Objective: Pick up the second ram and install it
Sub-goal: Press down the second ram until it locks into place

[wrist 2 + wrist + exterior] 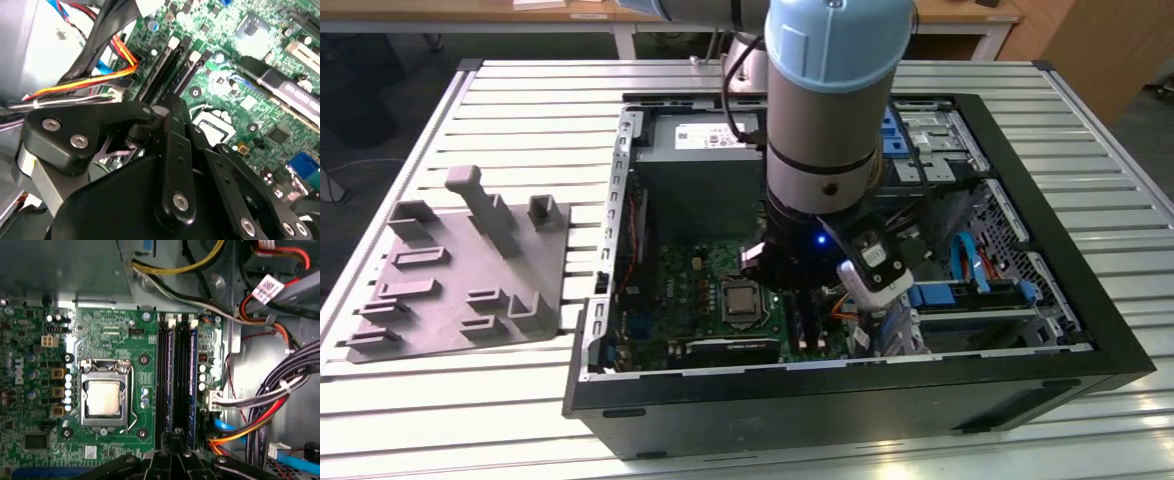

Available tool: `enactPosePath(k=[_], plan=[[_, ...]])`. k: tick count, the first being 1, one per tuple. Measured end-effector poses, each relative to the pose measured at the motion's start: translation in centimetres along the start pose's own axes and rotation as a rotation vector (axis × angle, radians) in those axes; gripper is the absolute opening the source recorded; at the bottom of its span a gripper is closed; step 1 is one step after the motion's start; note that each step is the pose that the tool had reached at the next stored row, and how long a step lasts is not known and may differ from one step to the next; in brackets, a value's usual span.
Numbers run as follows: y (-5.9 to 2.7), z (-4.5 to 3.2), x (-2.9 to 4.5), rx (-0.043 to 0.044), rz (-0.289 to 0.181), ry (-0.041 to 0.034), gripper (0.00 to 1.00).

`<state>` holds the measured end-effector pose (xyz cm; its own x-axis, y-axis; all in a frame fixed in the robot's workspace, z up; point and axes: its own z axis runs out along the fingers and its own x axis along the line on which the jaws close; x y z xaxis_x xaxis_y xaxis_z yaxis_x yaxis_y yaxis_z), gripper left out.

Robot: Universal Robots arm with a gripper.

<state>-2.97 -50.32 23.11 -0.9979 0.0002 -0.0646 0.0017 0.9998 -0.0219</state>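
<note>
Two sticks stand seated in alternate motherboard slots (177, 385); the second ram (191, 380) lies nearest the cable bundle (270, 405). Whether the jaws (176, 437) grip anything, I cannot tell.

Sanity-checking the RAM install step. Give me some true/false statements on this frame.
1. The grey tray lies inside the computer case. False: it lies on the slatted table beside the case, at the exterior view's left.
2. The gripper is down at the memory slots. True.
3. A cooler covers the CPU socket. False: the socket is uncovered.
4. The memory slots lie between the CPU socket and the cable bundle. True.
</note>
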Motion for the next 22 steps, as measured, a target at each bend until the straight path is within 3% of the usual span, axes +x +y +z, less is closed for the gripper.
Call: enactPosePath(k=[8, 11, 15, 22], plan=[[3.17, -0.06, -0.14, 0.0012, 0.0, 0.0, 0.1], [3.31, -0.34, -0.17, 0.0015, 0.0, 0.0001, 0.1], [3.31, -1.54, -0.24, 0.0014, 0.0, 0.0, 0.1], [3.31, -1.64, -0.25, 0.0013, 0.0, 0.0, 0.1]])
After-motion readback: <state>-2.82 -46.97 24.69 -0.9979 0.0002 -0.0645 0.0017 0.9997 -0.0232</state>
